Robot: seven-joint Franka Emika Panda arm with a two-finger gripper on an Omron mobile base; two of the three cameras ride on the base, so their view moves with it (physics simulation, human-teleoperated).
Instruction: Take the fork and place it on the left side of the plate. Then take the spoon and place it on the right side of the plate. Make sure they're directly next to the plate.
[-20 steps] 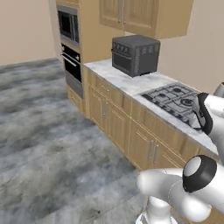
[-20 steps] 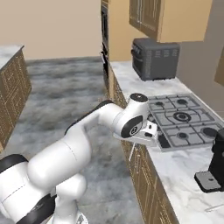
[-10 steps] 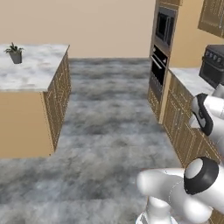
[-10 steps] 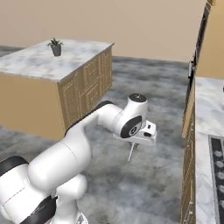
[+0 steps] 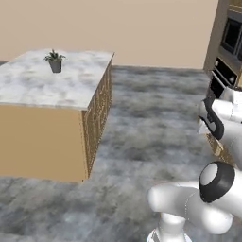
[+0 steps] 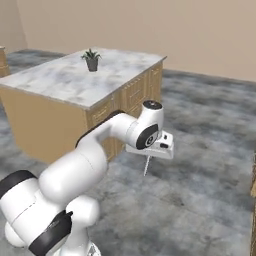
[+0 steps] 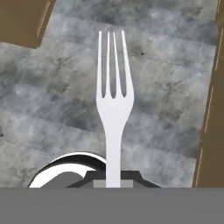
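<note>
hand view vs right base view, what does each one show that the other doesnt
The hand view gives the fork close up: four tines pointing away from the hand over the grey floor, its handle running down to the gripper. The right base view gives the surroundings: the kitchen island with a potted plant on its marble top, and the white arm reaching out. Both show the fork held in the shut gripper above the floor.

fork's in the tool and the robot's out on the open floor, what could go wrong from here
The fork is pinched only at the handle end, hanging tines-down from the shut tool over bare floor; a jolt could shake it loose.

It sticks out well below the hand, so passing close to the island could knock it against the cabinet side.

A tilted fork might land askew rather than directly beside the plate.
</note>
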